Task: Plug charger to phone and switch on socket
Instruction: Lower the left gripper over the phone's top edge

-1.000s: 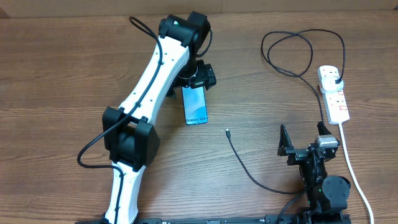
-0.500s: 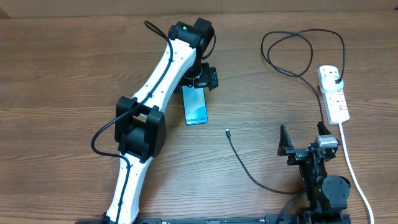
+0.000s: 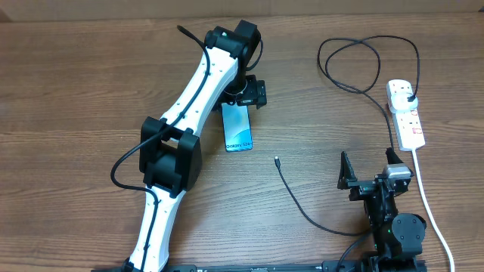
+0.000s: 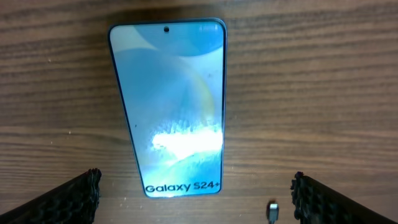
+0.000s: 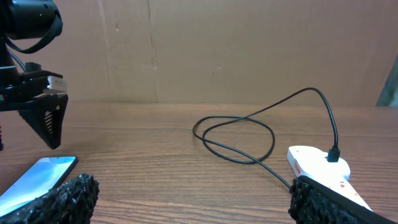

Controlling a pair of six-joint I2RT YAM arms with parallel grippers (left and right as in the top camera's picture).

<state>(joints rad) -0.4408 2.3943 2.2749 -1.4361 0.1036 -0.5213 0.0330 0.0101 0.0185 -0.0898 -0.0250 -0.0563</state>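
Phone [image 3: 238, 128] lies flat on the wooden table [image 3: 76, 75] overhead, its far end beneath the left gripper [image 3: 243, 97], jaws spread and empty, while the right gripper [image 3: 369, 172], equally spread and empty, sits near the socket [image 3: 406, 113], the charger [image 3: 302, 205] trailing between. Left wrist: the lit screen lies beyond both fingertips [image 4: 68, 199], untouched, the charger's tip beside its near corner. Right wrist: the charger loops to the socket before a cardboard wall [image 5: 217, 50].
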